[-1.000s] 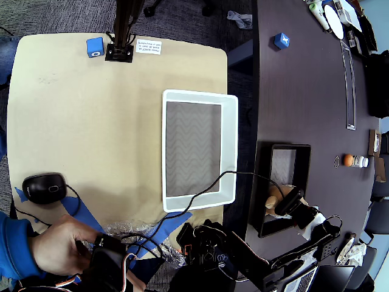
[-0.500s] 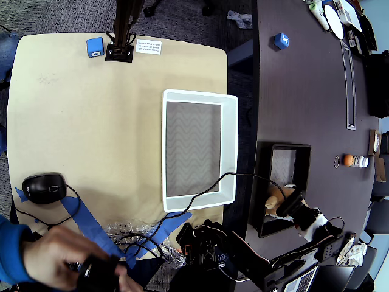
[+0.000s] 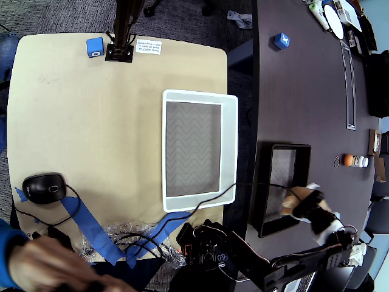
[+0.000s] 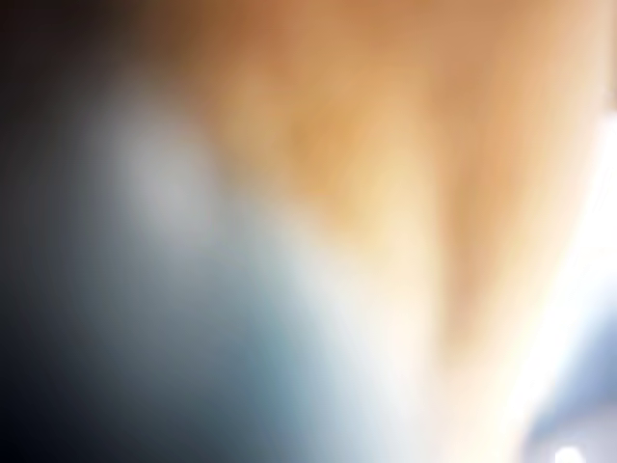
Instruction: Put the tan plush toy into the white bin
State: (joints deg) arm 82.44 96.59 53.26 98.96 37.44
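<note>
Overhead view: end effector (image 3: pixel 304 208) low over the black bin's (image 3: pixel 270 210) near right corner, holding the tan plush toy (image 3: pixel 289 202). White bin (image 3: pixel 229 146) on the tan tabletop (image 3: pixel 85 121), well apart. Wrist view: tan blur.

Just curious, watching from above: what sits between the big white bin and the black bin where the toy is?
In the overhead view, dark tabletop and carpet gap separate the white bin from the black bin; a black cable crosses it.

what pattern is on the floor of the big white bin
A grey zigzag pattern, inside the white bin's rim; clearest in the overhead view.
</note>
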